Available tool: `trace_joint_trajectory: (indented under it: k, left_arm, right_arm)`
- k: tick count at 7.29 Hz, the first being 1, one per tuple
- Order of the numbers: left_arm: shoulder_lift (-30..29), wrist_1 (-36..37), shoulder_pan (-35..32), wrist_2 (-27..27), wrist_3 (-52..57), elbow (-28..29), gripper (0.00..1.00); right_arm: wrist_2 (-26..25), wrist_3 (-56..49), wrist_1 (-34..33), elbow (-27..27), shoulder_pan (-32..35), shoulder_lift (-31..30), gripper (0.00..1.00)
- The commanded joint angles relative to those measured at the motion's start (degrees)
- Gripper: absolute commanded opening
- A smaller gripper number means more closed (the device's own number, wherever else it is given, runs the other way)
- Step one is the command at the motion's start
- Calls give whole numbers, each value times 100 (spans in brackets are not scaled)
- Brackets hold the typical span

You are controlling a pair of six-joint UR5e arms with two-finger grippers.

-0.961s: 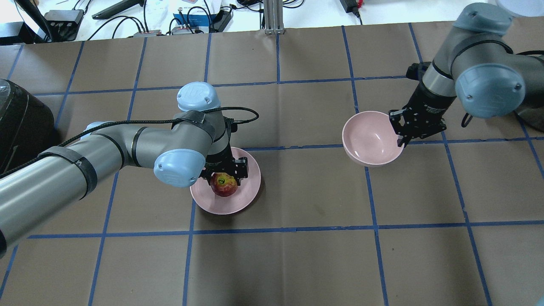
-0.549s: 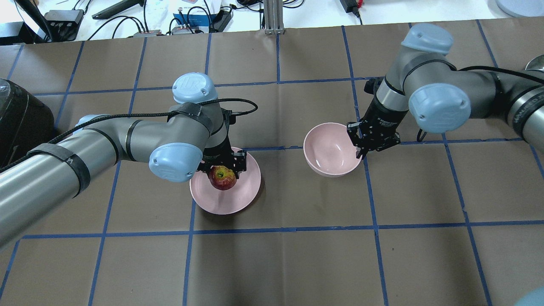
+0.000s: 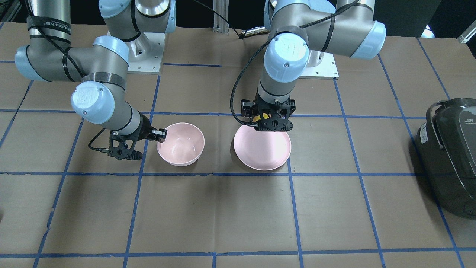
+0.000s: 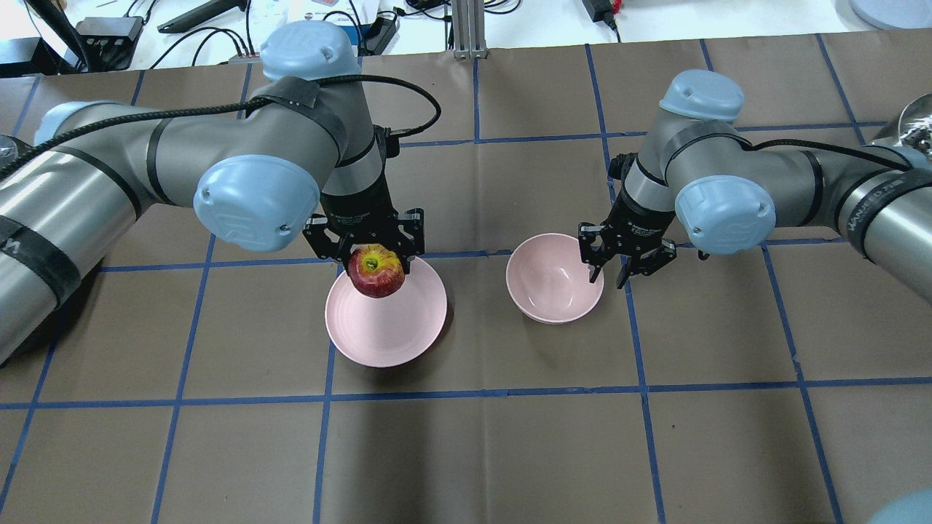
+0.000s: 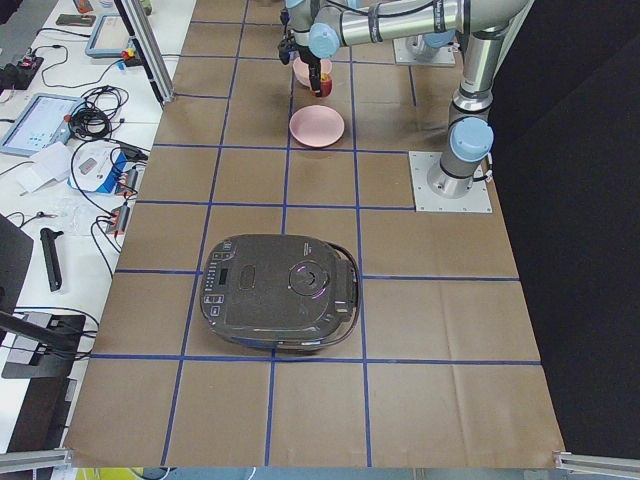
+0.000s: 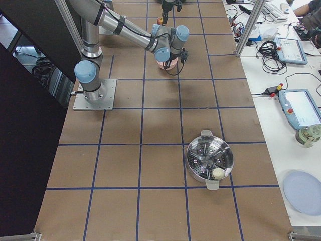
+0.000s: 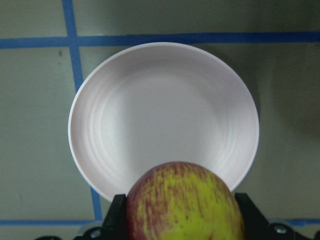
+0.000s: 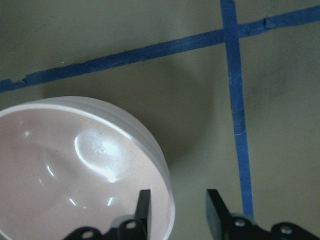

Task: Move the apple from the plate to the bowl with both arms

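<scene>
The streaked apple [image 4: 376, 272] hangs in the left gripper [image 4: 375, 262] above the flat pink plate [image 4: 386, 327], the bowl [image 4: 542, 280] nearby.

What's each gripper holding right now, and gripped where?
The left gripper holds the apple by its opposite sides, clear above the plate. The right gripper holds nothing: it is open, straddling the bowl rim.
</scene>
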Motion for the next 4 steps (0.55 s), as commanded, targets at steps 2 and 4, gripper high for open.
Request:
trace_joint_trajectory:
  k: [2, 4]
  left_arm:
    - [-272, 442, -387, -190, -1103, 171, 51]
    - [-1156, 1818, -1122, -376, -2488, 311, 51]
  right_arm:
    - [-620, -174, 1009, -1289, -459, -354, 100]
    - [-1085, -525, 1549, -2178, -855, -670, 100]
